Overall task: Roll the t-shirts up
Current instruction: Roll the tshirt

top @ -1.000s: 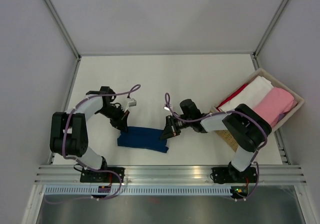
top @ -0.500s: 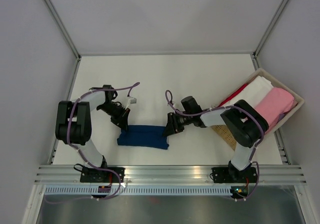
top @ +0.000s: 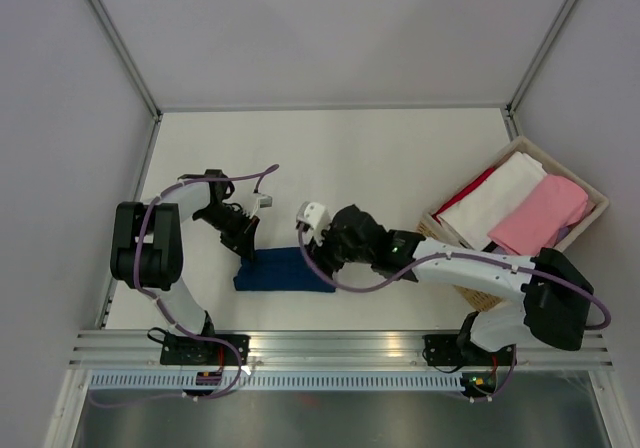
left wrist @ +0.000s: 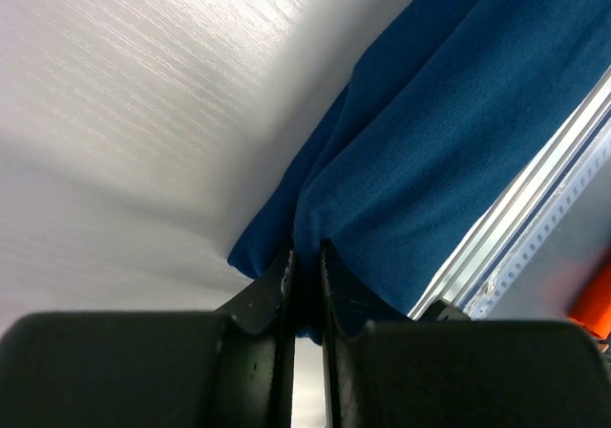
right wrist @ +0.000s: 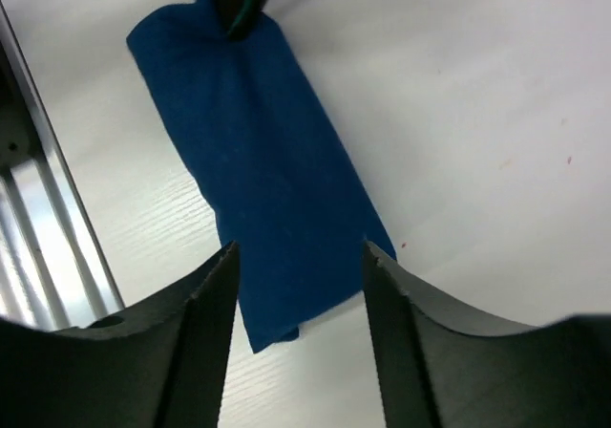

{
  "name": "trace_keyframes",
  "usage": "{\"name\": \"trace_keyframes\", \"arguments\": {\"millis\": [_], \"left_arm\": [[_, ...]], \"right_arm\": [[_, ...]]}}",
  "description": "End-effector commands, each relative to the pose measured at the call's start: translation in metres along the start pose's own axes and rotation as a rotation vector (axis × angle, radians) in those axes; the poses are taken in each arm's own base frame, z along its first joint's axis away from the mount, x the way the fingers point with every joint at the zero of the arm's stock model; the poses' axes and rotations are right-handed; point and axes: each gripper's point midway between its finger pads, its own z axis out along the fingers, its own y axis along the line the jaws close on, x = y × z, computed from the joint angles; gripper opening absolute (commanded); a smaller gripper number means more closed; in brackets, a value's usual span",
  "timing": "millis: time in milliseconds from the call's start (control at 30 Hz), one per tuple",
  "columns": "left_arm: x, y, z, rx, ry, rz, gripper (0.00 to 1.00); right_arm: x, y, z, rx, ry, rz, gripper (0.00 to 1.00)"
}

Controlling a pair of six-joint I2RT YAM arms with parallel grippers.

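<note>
Overhead, two close wrist views; t-shirt [top: 285, 271] common

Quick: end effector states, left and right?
Left end effector: closed, pinching the edge of the folded navy blue cloth t-shirt.
Right end effector: open over the same t-shirt, holding nothing.

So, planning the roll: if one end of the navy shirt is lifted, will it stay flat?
Probably not: the shirt bunches into soft folds where the left gripper pinches it, so it should droop. Thin layers, likely light.
</note>
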Motion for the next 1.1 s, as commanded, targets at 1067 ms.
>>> {"name": "trace_keyframes", "arguments": {"millis": [1067], "left_arm": [[0.0, 0.042, -0.041, -0.251, -0.029, -0.03, 0.3]], "right_arm": [[0.109, 0.016, 0.107, -0.219, 0.441, -0.332, 0.8]]}}
